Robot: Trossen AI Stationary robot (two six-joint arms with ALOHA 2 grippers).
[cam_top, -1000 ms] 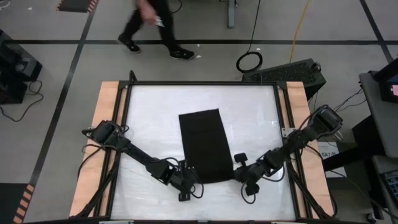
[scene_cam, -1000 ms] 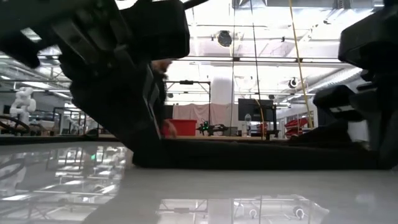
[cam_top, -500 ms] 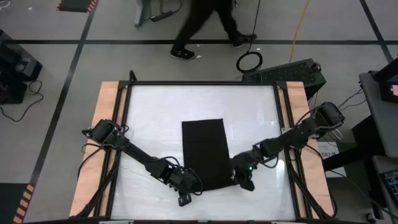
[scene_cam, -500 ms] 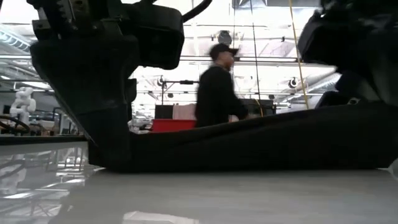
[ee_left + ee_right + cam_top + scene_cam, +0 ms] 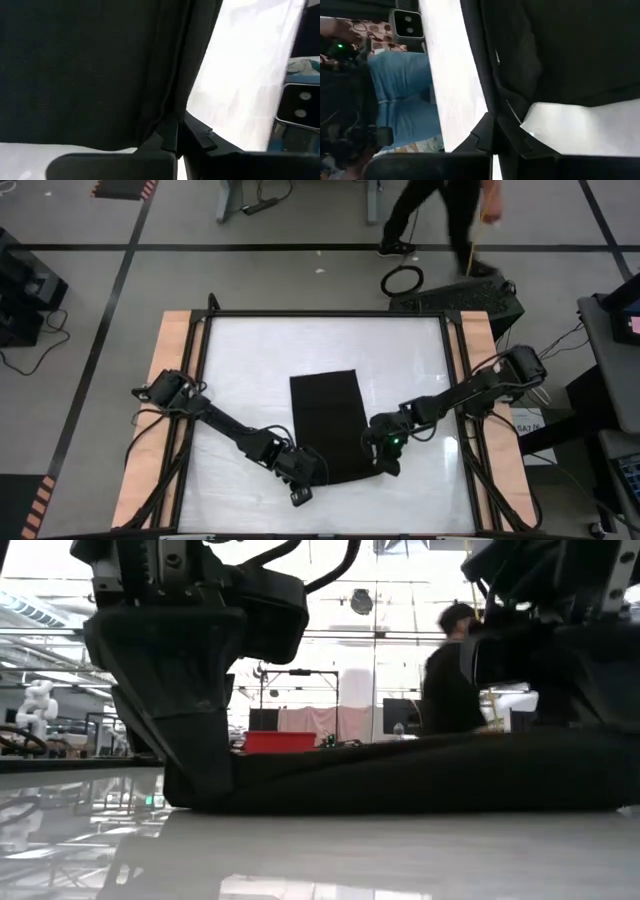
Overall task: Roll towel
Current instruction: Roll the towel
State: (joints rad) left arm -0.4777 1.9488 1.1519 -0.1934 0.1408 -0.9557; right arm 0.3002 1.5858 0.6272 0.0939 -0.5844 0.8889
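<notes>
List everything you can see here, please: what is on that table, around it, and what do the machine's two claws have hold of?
towel: one, black, flat mid-table, its near edge raised.
table: one, white top, wooden side rails.
person: one, dark clothes, walking on the floor beyond the table.
cable coil: one, black, on the floor past the far edge.
left claw: one, black, shut on the towel's near left corner.
right claw: one, black, shut on the towel's near right corner.
</notes>
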